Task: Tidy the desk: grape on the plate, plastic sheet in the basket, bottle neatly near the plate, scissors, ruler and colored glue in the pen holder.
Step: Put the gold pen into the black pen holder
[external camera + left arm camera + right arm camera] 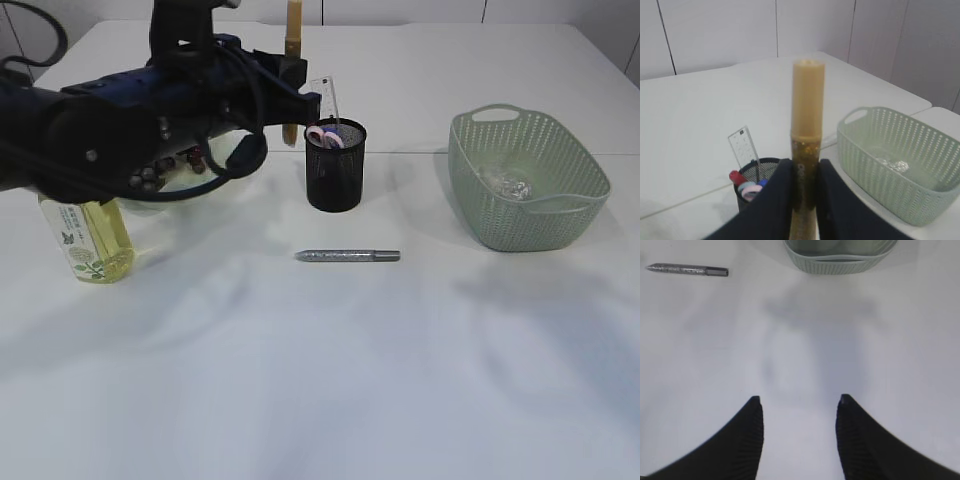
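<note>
A white table (320, 380) holds the things of a tidying task. The left gripper (805, 185), on a dark arm reaching in from the left of the exterior view, has its jaws clenched on a gold glitter glue stick (807, 135). The stick stands upright in the grip, held by its lower part, its pale cap pointing up. It hangs in the air above and to the left of the black mesh pen holder (336, 165), not yet inside it.

The pen holder already contains a clear ruler (744, 147) and scissors (325, 136) with pink and pale handles. In front of the holder, well apart from it, a silver glitter glue pen (347, 256) lies flat on the table. A pale green basket (590, 185) on the right holds a crumpled plastic sheet (508, 183). A bottle (90, 240) of yellow liquid stands at the left, near a clear plate (190, 188) mostly hidden behind the arm; dark grapes (150, 178) seem to lie on it.

The right gripper (799, 407) hovers high over bare table, jaws released and holding nothing.

The glue sticks look light, stiff and smooth, so they may slip or roll. The silver one is probably best pinched across its middle, where it will balance.
</note>
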Controlling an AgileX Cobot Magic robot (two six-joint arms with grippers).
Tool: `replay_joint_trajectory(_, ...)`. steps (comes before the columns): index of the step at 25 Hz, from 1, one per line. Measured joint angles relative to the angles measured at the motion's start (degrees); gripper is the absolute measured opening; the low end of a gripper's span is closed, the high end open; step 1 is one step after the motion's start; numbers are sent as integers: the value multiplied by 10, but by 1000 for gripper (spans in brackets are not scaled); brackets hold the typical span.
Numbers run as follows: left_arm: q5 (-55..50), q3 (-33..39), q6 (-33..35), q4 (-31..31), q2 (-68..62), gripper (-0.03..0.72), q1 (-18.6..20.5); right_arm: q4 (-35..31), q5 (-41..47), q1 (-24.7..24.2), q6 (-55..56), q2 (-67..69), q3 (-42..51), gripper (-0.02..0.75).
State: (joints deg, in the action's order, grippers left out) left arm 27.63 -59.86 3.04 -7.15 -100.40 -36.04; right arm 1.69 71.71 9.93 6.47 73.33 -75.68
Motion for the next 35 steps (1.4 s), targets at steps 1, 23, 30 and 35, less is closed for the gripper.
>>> replay_joint_trajectory(1,0,-20,0,3,-14,96,5,0,0,0,0,0,0,384)
replay_joint_trajectory(23,-39,-361,0,13,-254,106,42,7,0,0,-5,0,0,384)
replay_joint_trajectory(30,-64,-402,0,13,-292,109,47,8,-6,0,-5,0,0,384)
replay_joint_trajectory(35,-73,-402,0,13,-298,110,47,8,-14,0,-6,0,0,384)
